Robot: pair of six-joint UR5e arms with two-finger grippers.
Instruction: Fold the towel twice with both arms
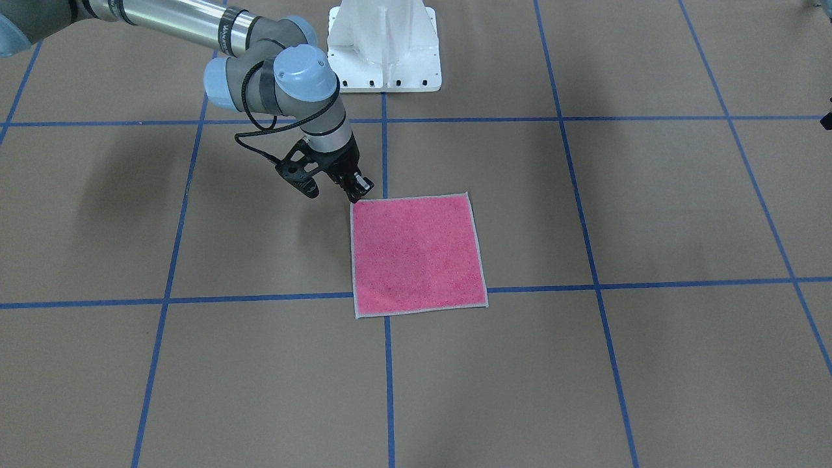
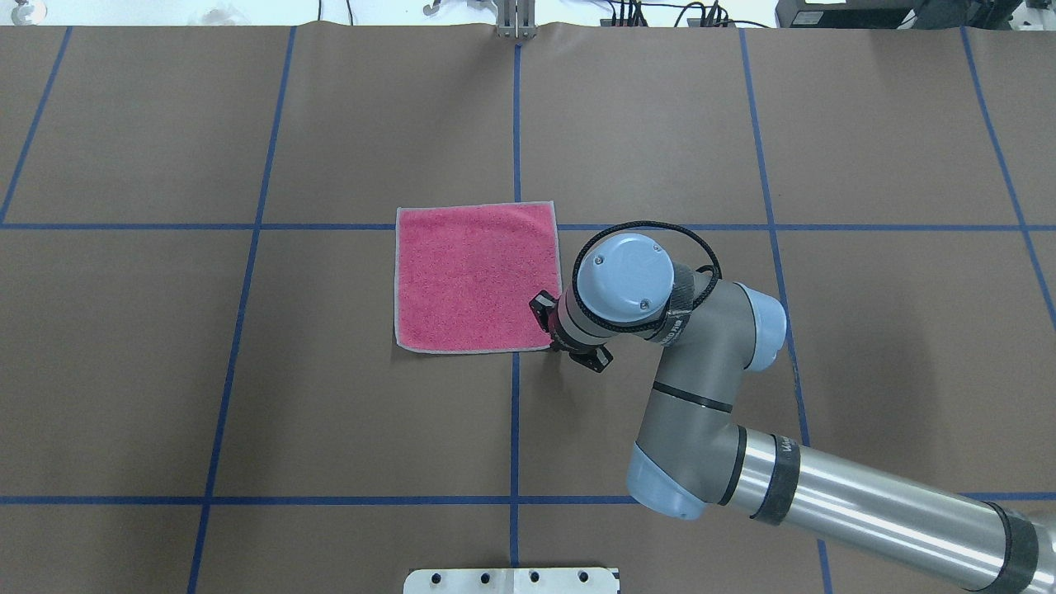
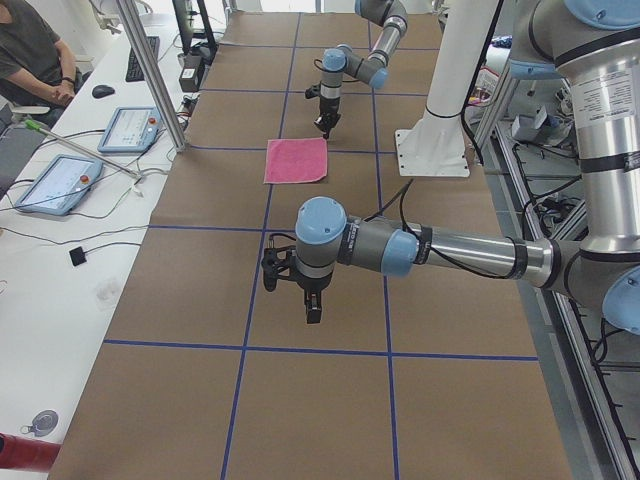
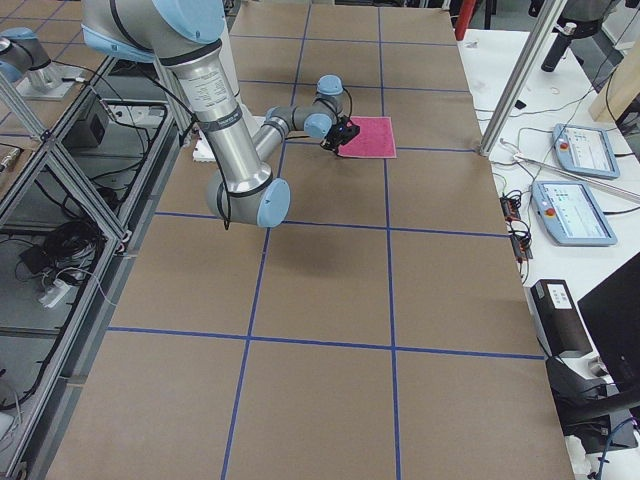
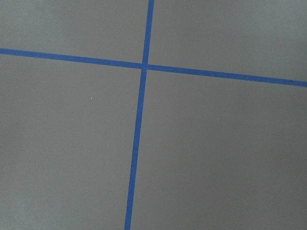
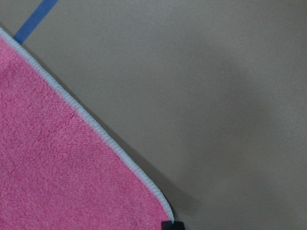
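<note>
The towel (image 1: 416, 253) lies pink side up and flat on the brown table, over a blue tape crossing; it also shows in the overhead view (image 2: 474, 276) and in both side views (image 3: 297, 160) (image 4: 368, 137). My right gripper (image 1: 356, 192) stands at the towel's corner nearest the robot on its right side. In the right wrist view a black fingertip (image 6: 171, 224) meets that corner of the towel (image 6: 57, 158), whose edge casts a widening shadow, so the gripper looks shut on it. My left gripper (image 3: 312, 305) hangs over bare table far from the towel; whether it is open or shut I cannot tell.
The white pedestal base (image 1: 383, 45) stands behind the towel on the robot's side. Blue tape lines (image 5: 139, 120) grid the table. Beyond the far edge, a seated person (image 3: 35, 50), tablets (image 3: 60, 180) and a metal post (image 3: 150, 70) line a white bench.
</note>
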